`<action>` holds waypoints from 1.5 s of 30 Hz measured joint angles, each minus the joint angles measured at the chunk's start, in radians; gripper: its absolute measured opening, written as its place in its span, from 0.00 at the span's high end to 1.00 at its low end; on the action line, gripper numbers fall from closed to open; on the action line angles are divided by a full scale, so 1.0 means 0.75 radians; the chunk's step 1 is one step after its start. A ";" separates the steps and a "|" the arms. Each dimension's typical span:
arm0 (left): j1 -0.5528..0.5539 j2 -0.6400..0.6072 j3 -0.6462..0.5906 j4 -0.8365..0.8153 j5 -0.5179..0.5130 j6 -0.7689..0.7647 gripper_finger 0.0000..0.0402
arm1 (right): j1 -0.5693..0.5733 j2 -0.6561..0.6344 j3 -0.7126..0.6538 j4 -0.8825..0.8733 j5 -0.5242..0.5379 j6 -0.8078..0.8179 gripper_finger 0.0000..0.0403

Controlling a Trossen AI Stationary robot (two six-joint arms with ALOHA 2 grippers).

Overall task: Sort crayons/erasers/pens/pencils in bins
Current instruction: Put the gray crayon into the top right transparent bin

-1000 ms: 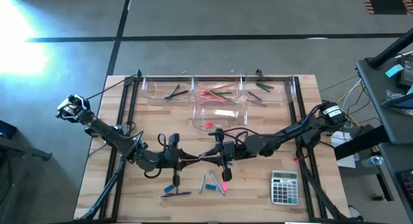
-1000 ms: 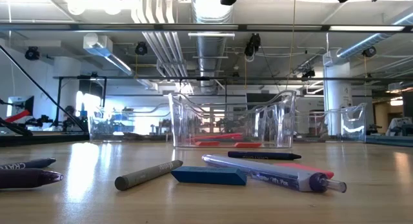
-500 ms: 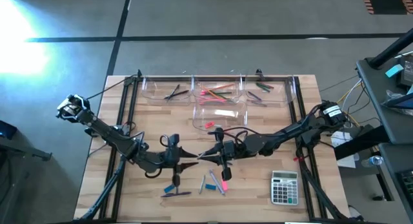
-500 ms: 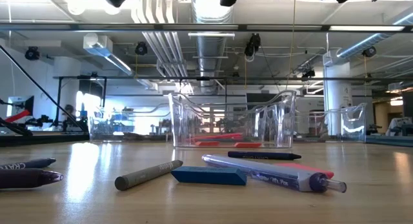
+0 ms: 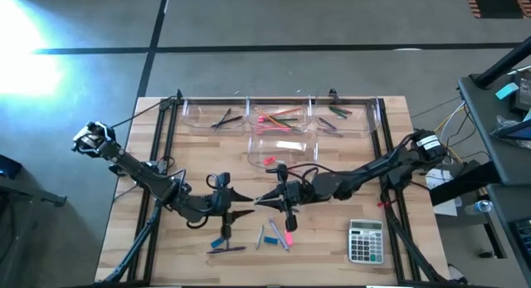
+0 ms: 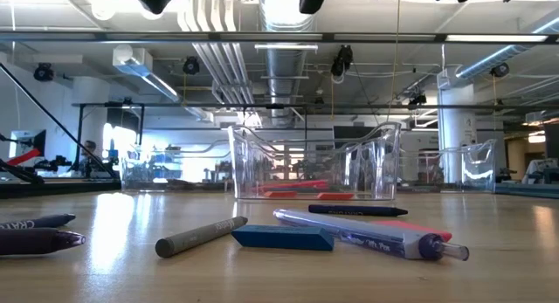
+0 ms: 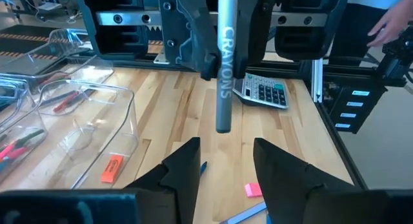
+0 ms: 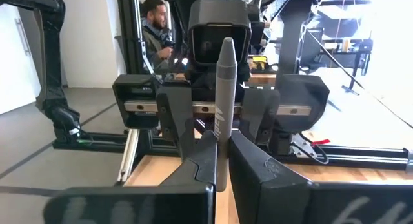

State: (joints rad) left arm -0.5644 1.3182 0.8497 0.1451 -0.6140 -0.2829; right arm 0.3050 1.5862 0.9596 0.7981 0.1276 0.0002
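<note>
Right tool (image 8: pixel 222 161) pinches a grey crayon (image 8: pixel 222 88); left tool (image 7: pixel 224 161) faces it, parted.

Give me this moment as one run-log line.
phase: crayon handover mid-air | right gripper: shut on grey crayon | left gripper: open, facing crayon | site: above table, in front of bins

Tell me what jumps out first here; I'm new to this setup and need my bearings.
Mid-table, the two arms meet tip to tip: the right gripper is shut on a grey crayon, and the left gripper, fingers open, faces it. Clear bins line the far edge; loose sticks and erasers lie nearer.
</note>
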 joint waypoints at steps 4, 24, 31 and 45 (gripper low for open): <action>0.000 -0.002 -0.001 -0.009 0.009 0.000 0.67 | 0.000 -0.020 0.000 -0.039 0.001 0.001 0.97; -0.003 -0.046 -0.010 -0.146 0.121 -0.199 0.67 | 0.000 -0.131 -0.005 -0.281 0.005 0.034 0.97; -0.003 -0.046 -0.010 -0.146 0.142 -0.184 0.67 | -0.006 -0.174 -0.009 -0.401 0.025 -0.023 0.97; 0.011 -0.046 -0.011 -0.143 0.035 -0.033 0.43 | -0.501 -0.754 -0.010 -1.693 0.404 0.049 0.97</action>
State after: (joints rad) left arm -0.5558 1.2839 0.8417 0.0382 -0.5879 -0.3074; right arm -0.0705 1.0208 0.9524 -0.4717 0.4310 0.0369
